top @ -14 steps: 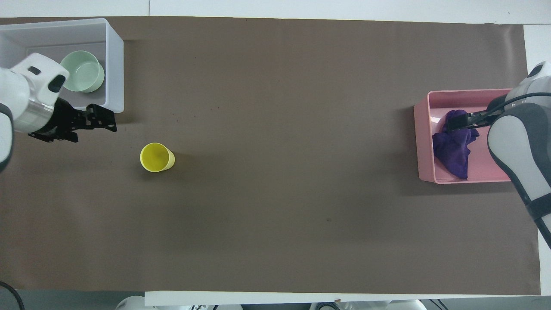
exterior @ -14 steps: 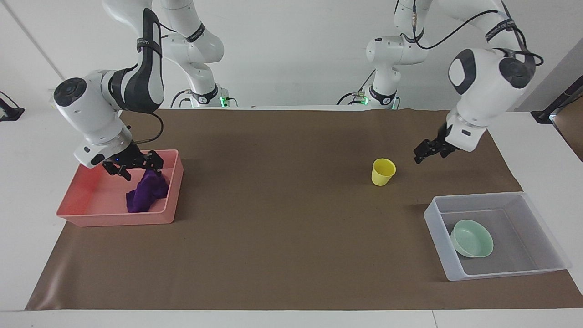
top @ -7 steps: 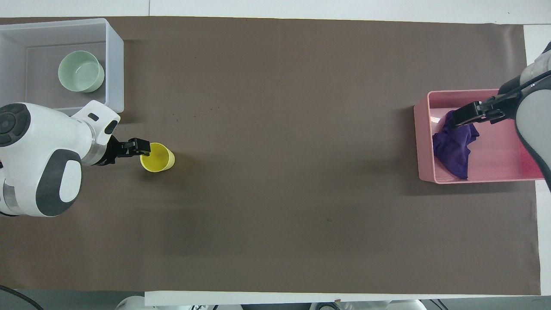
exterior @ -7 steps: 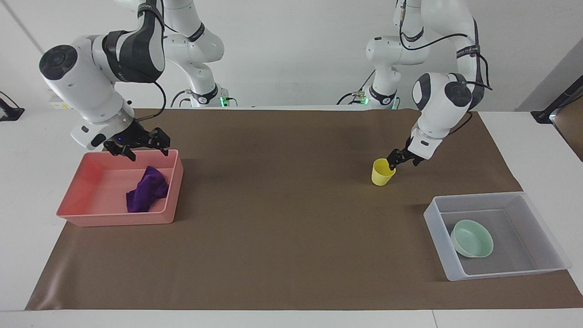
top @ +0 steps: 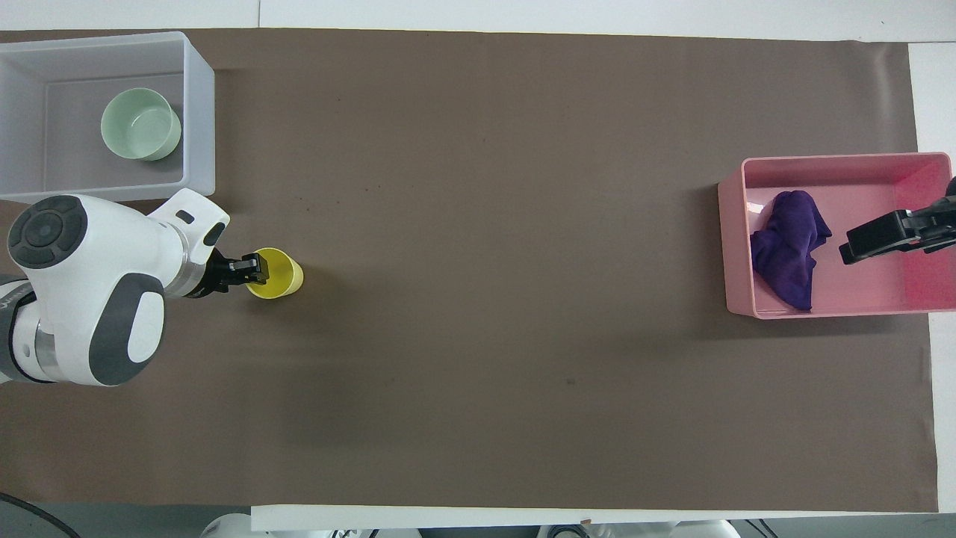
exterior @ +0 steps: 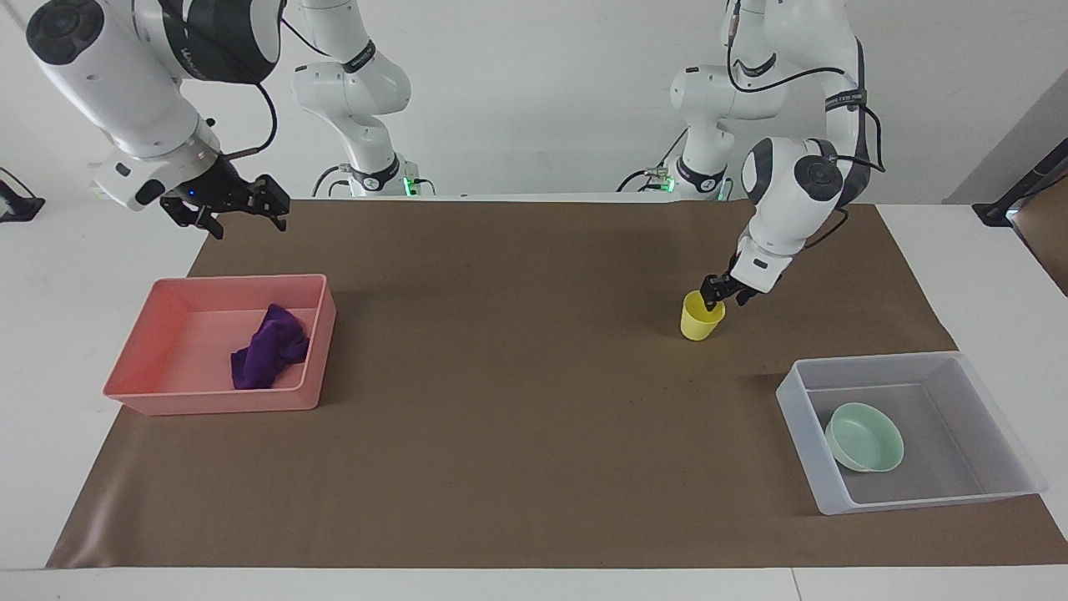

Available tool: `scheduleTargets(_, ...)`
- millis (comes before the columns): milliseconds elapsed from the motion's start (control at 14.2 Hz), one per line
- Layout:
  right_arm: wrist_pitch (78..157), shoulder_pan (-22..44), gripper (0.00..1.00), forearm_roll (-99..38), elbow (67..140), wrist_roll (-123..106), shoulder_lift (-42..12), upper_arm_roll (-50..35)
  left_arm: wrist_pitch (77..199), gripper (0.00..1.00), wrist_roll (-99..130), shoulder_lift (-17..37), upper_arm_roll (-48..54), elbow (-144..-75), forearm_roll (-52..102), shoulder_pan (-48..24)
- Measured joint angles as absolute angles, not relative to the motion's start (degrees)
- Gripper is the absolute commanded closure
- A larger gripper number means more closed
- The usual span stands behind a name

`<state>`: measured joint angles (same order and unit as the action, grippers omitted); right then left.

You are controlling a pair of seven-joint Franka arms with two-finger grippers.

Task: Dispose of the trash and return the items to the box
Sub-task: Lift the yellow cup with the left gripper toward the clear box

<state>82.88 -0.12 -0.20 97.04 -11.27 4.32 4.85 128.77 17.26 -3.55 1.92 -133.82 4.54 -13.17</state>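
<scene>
Left hand (exterior: 712, 294): I pinch the yellow cup (exterior: 701, 316) rim at 9 o'clock, for lifting into the box (exterior: 984, 495).
Right hand (exterior: 227, 207): open, raised over the desk (exterior: 501, 401).

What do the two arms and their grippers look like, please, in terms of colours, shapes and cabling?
Both arms have glossy white rounded shells with dark grey panels and round dark caps at the joints. Black cables loop along the upper links of each. The left gripper and right gripper are small, black and two-fingered, on white wrists; a small blue light shows by the right one. Green lights glow at both bases.
</scene>
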Motion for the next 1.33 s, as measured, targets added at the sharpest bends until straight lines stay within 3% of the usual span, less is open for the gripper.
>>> scheduleTargets(421, 77.5, 0.4, 0.0, -0.2, 97.2, -11.3, 6.8, 4.6, 128.8, 1.0, 18.1, -3.7, 1.7, -131.3, 4.5, -13.2)
scheduleTargets(632, 77.8, 0.7, 0.0, -0.2, 97.5, -11.3, 6.8, 4.4, 120.3, 1.0, 18.8, -4.0, 0.8, -120.4, 4.6, -10.8)
scheduleTargets(842, 78.6, 0.9, 0.0, -0.2, 97.7, -11.3, 6.8, 4.3, 116.6, 1.0, 18.8, -2.1, 0.2, -109.3, 4.5, -2.2)
scheduleTargets(1053, 81.1, 1.0, 0.0, -0.2, 97.7, -11.3, 6.8, 4.3, 125.1, 1.0, 17.2, 5.9, -0.1, -103.9, 4.6, 6.2)
scheduleTargets(1333, 83.6, 1.3, 0.0, -0.2, 97.7, -11.2, 6.8, 4.3, 127.6, 1.0, 17.2, 20.5, 0.2, -92.2, 4.5, 7.1)
